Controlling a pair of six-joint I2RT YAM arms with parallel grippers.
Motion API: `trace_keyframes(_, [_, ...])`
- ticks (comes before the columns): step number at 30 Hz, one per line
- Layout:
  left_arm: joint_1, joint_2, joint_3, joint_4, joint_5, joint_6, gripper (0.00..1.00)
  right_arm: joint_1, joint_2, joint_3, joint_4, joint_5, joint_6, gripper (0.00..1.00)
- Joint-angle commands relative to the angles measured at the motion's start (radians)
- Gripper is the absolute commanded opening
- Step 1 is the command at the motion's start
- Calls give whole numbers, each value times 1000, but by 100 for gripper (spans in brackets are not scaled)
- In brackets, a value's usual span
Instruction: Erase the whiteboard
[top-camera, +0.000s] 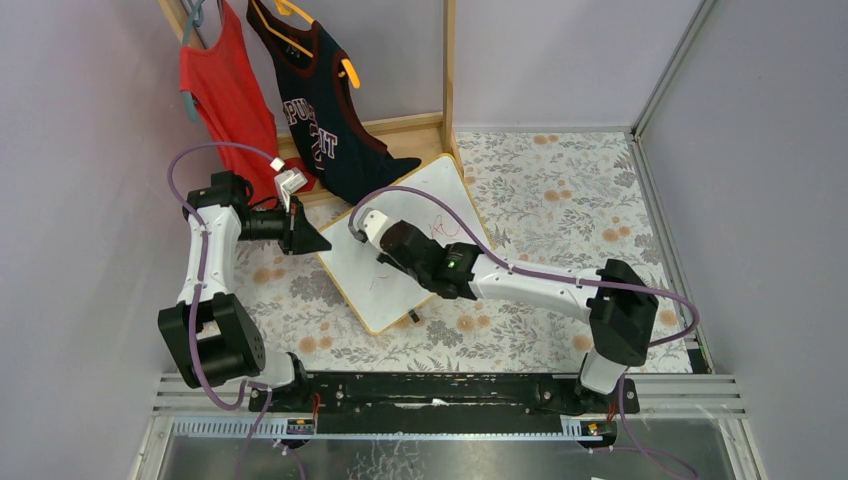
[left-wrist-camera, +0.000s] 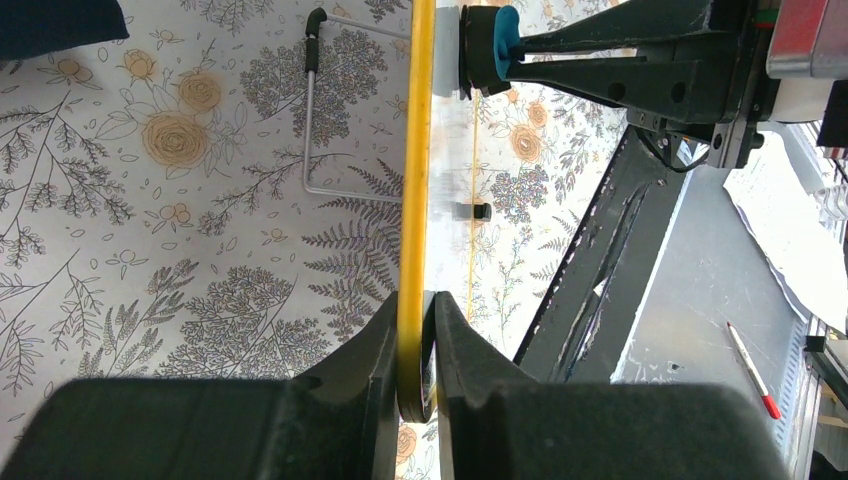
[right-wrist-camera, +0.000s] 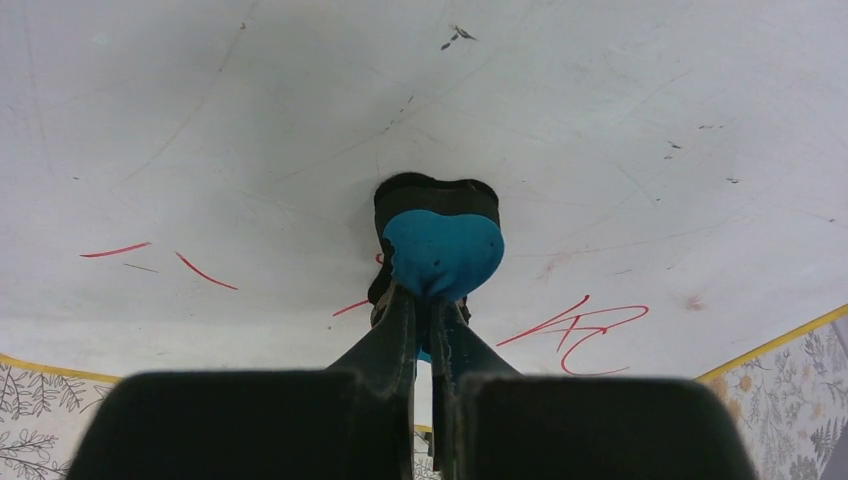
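Left hand (left-wrist-camera: 417, 315) is clamped down tight on the light-wood frame of the whiteboard (top-camera: 400, 240), one finger on each side of the edge, pinching it firmly. From the left wrist camera the board shows edge-on as a thin yellow strip running straight up the picture, tilted up off the floral tabletop (top-camera: 560, 190) rather than lying flat. A small black clip foot (left-wrist-camera: 475, 211) pokes out on the right side of that strip, and a bent wire stand (left-wrist-camera: 320, 120) sits on the tabletop to the left of it.

Over to the right hand (right-wrist-camera: 428, 300): its fingers are pressed together on a blue eraser (right-wrist-camera: 442, 250), gripping it from below. The eraser's pad is against the board's white face, about mid-board. In the left wrist view you can see it butted right up to the surface.

Red marks (right-wrist-camera: 580, 325) sit just to the right of the eraser, a looping scribble near the frame. More red strokes (right-wrist-camera: 115, 250) run off to the left, and one short red dash sits just beside the fingers. Faint grey smudges and specks cover the rest of the face.

Seen from above, the board sits mid-tabletop at an angle between the two arms. A red tank top (top-camera: 225, 95) and a dark jersey (top-camera: 325, 110) hang on hangers behind it.
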Motion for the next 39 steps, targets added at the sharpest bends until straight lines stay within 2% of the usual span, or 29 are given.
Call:
trace_keyframes(1, [-10,-4,-31,6,-128,76,0,20,22,25,-1,-37,37,0])
trace_keyframes(15, [-11,-2,-34,6,-125,76,0,208,117,77,-36,-42,45,0])
trace_keyframes(20, [-10,-9,-38,6,-128,77,0,221,134,67,-19,1,30,0])
trace_keyframes(25, [-10,-10,-46,6,-128,80,0,179,100,25,13,11,16,0])
trace_keyframes(39, [-11,-8,-41,5,-128,79,0,-64,-99,-82,34,11,8,0])
